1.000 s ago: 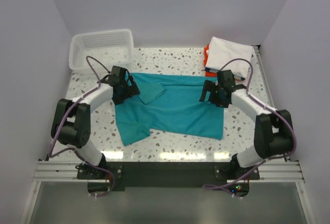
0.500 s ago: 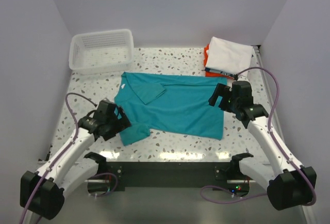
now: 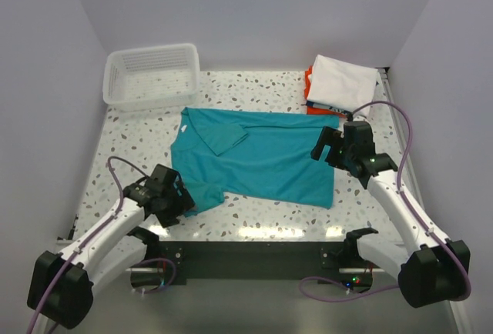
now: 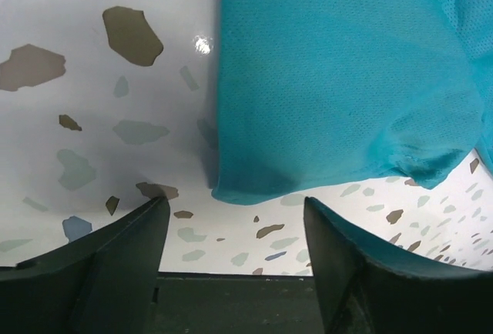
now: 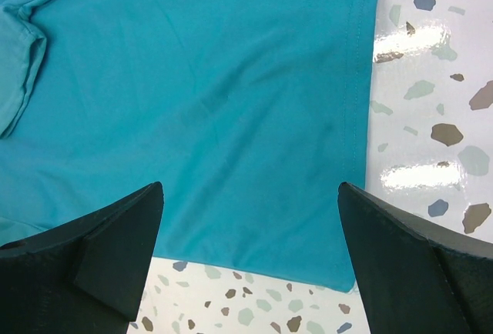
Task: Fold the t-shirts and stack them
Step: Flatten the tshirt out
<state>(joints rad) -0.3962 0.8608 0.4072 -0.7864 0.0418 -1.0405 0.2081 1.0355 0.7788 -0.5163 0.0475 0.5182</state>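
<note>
A teal t-shirt (image 3: 258,157) lies spread flat on the speckled table, one sleeve folded in over its chest. My left gripper (image 3: 181,195) sits low at the shirt's near-left sleeve. In the left wrist view that sleeve (image 4: 331,80) ends just ahead of the left gripper (image 4: 235,205), which is open with nothing between its fingers. My right gripper (image 3: 327,149) hovers open over the shirt's right side. In the right wrist view the right gripper (image 5: 250,188) has teal cloth (image 5: 216,80) below its gap. A white t-shirt (image 3: 343,80) tops a folded stack on an orange one (image 3: 307,88) at the back right.
A white slatted basket (image 3: 152,72) stands at the back left corner. Grey walls enclose the table on three sides. A black rail (image 3: 246,257) holding both arm bases runs along the near edge.
The left arm has swung from the shirt's far-left shoulder down to its near-left sleeve, and its jaws have narrowed a little. The right arm has drawn back slightly to the right.
</note>
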